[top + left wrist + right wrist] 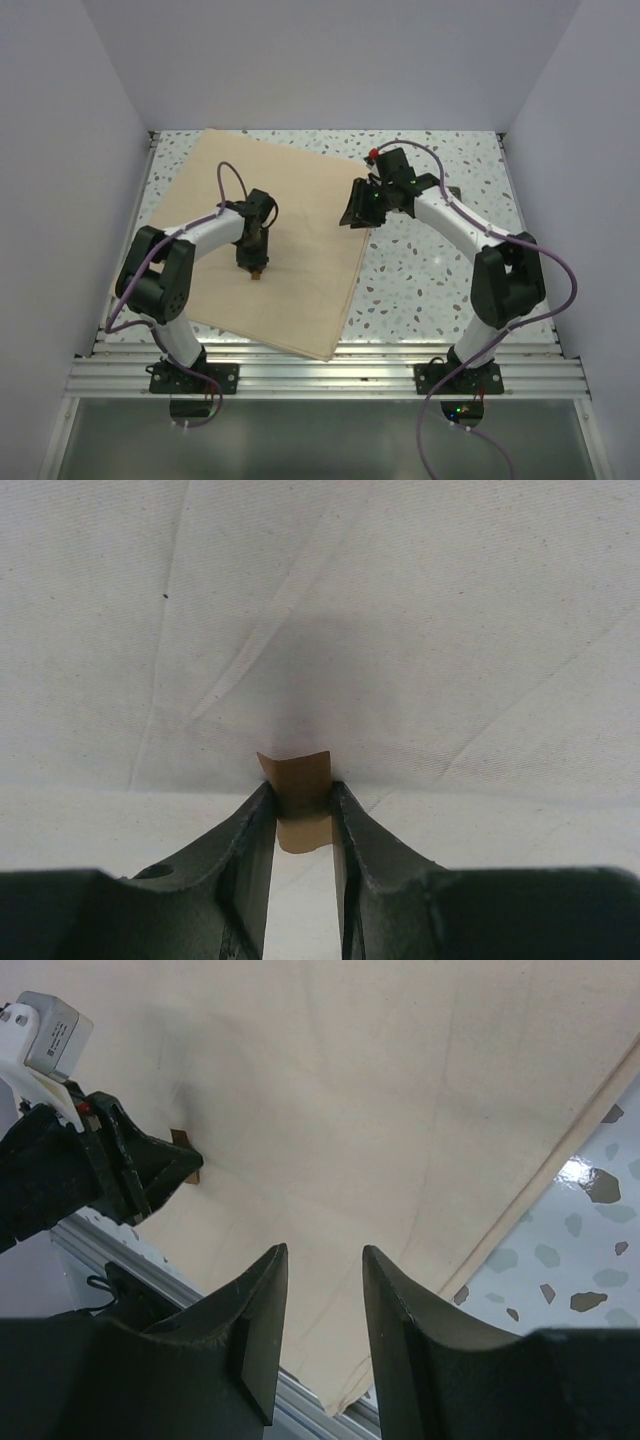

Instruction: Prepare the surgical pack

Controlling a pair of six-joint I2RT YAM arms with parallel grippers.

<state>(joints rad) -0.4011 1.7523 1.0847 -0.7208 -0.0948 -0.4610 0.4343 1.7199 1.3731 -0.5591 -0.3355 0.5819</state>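
One tan sheet (300,200) on bench (440,280). Your left end effector (300,798) clamps one brown tab (294,770) mid-sheet; right end effector (322,1255) apart.

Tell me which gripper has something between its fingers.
The left gripper: a small brown tab is pinched between its fingers, against the fabric sheet. On the right gripper the jaws stand apart, empty.

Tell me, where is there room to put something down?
The speckled table is bare between the cloth's right edge and the right arm. The cloth's far left corner is bare too. It is crowded mid-cloth, where the left end effector pinches a brown scrap, and under the right end effector.
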